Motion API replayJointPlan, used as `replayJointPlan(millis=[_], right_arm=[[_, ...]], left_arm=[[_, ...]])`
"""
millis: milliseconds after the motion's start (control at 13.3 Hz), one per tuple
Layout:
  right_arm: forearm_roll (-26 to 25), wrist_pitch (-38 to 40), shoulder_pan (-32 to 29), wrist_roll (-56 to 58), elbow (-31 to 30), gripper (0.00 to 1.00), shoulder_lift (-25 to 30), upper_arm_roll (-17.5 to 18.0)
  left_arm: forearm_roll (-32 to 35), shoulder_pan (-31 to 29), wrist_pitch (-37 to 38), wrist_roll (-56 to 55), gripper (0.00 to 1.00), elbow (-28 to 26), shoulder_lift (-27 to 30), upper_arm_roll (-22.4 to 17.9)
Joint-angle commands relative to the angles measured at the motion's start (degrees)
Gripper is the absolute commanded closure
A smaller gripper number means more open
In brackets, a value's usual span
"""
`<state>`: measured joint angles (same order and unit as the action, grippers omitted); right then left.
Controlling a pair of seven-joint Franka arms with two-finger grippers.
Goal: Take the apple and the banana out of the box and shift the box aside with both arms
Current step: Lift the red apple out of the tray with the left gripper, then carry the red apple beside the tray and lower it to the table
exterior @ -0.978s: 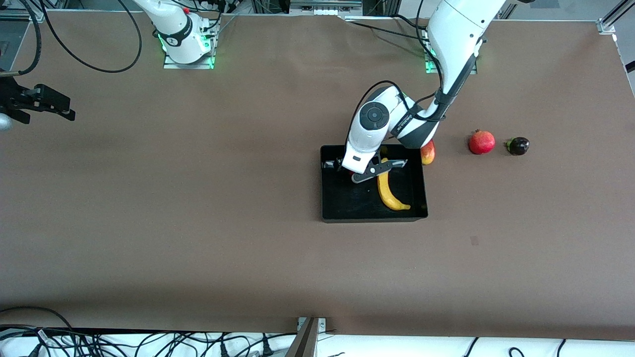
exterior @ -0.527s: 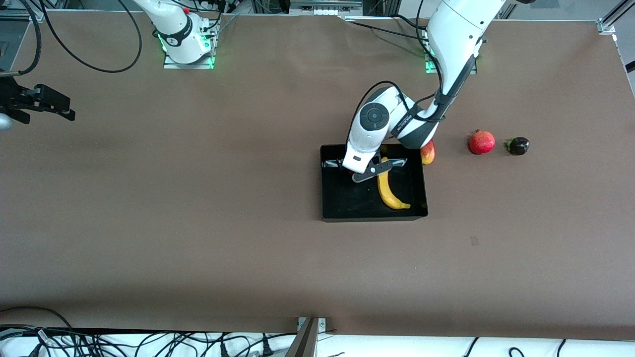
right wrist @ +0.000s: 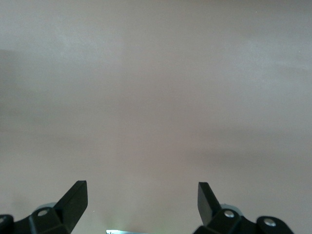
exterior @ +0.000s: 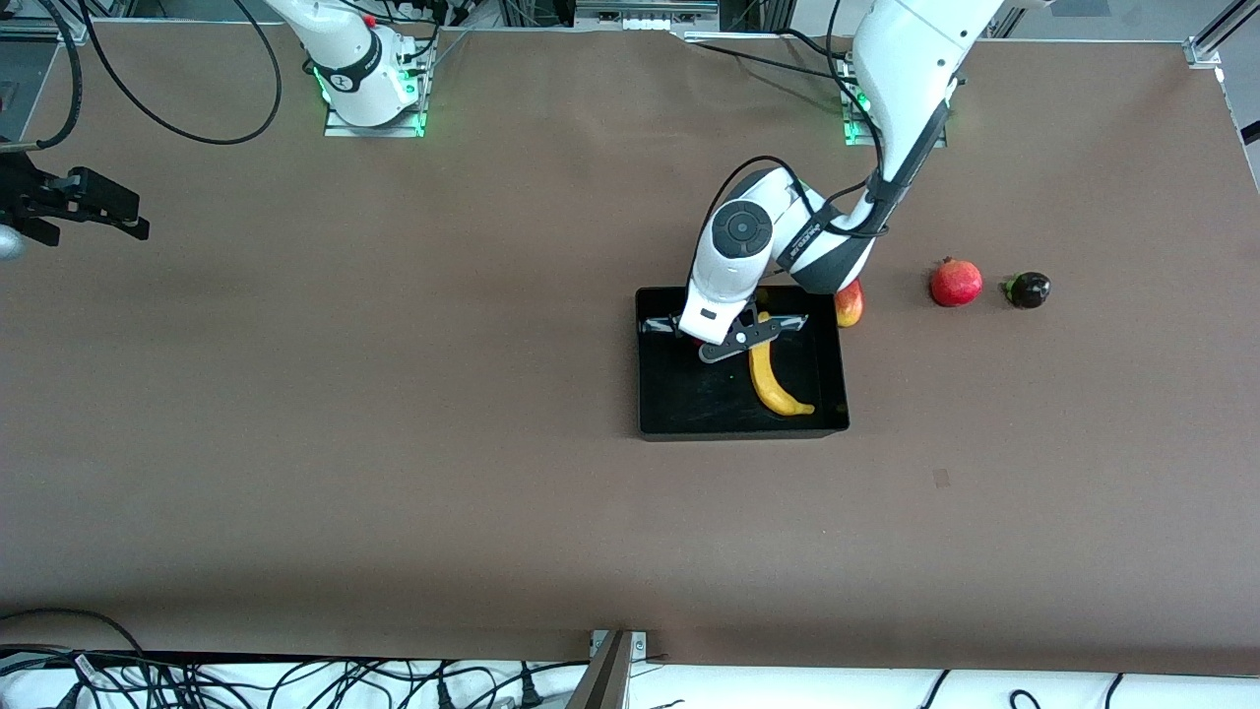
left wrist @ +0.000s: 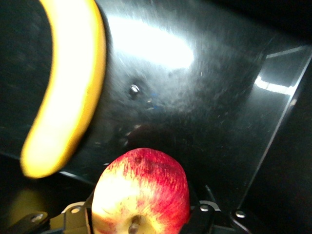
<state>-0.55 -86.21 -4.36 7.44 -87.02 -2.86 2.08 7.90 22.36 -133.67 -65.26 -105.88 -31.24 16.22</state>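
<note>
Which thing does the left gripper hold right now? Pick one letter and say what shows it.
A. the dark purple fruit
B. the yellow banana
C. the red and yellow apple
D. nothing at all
C: the left wrist view shows the apple clamped in the left gripper, low over the black tray, while the banana lies free in the tray beside it.

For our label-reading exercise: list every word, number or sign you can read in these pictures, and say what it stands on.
None can be read.
Left arm: dark lettering on its wrist band, too small to read.
Black tray, banana, apple: no text.
</note>
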Motion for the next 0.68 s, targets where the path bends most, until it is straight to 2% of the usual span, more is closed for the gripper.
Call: replayJointPlan(millis=[0,226,376,602], right_arm=[[-0.50,0.60,-0.03,-0.15,1.24,0.00,-0.48,0.29],[-0.50,0.60,-0.03,-0.15,1.24,0.00,-0.48,0.29],[-0.50,0.60,-0.12,-0.15,1.24,0.00,-0.48,0.29],[-0.50,0.60,-0.12,-0.15,1.24,0.00,-0.48,0.29]], left_arm=[[-3.66,-2.83,9.80,6.78,1.00,3.30,6.17,0.31],[-7.80,-7.84,16.92,15.65,1.00,5.58,11.36,0.31],[-9.13,-11.88,22.55,22.16,1.00,8.75,11.64,0.31],[-9.04,-18.29,26.43,31.91,1.00,9.46,11.81,0.39]])
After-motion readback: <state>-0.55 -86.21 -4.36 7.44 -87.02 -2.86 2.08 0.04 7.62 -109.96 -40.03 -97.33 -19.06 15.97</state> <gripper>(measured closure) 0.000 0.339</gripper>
